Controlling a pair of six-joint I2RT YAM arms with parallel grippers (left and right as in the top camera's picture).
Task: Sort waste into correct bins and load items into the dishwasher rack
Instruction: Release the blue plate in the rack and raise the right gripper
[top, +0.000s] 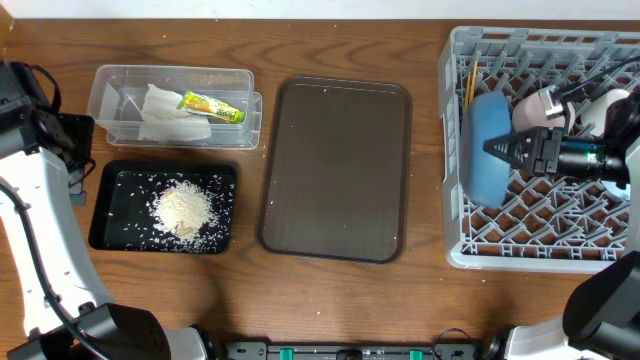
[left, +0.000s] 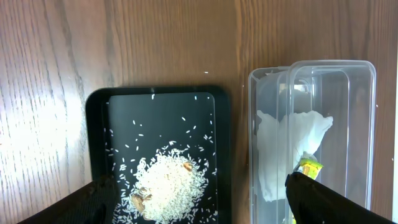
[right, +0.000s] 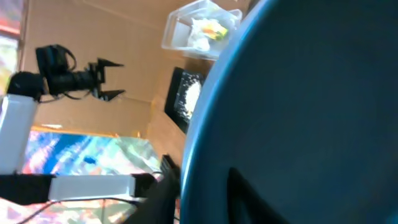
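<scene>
Wood-grain table (top: 330, 40) carries brown tray (top: 336, 170) beside grey dishwasher rack (top: 520, 250)

the dark-blue bowl (right: 298, 112) sits right up against the lens. it fills the right and lower part of the view, its curved rim sweeping from the top down to the bottom edge. past that rim lies the wooden table (right: 93, 31). the clear container (right: 171, 37) holds the white napkin (right: 200, 38) and the yellow-green wrapper (right: 216, 28). just beside it, the black tray (right: 175, 109) holds rice crumbs (right: 189, 93). farther out, the left gripper (right: 115, 79) hangs with its fingers spread.
</scene>
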